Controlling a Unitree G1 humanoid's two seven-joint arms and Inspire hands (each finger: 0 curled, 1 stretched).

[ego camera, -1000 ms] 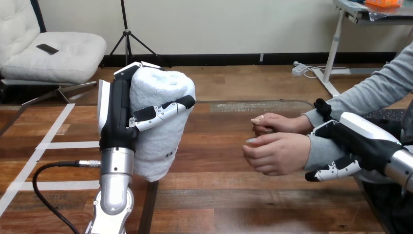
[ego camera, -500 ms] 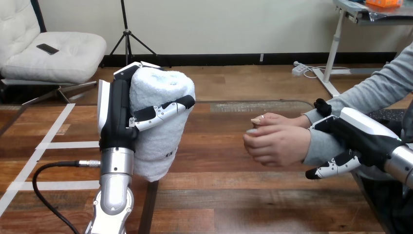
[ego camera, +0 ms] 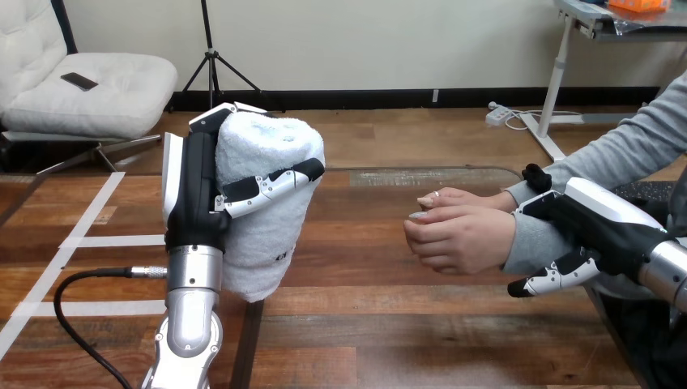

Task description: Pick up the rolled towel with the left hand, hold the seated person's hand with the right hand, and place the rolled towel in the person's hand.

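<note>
Person's hand higher; rolled towel aloft

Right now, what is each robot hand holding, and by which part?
The left hand grips the upright rolled towel round its upper half; the right hand curls round the person's wrist.

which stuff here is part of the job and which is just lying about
Job: rolled towel; left robot hand gripping it; right robot hand round the person's wrist; person's nearer hand.
Lying about: white tape strips on the table.
</note>
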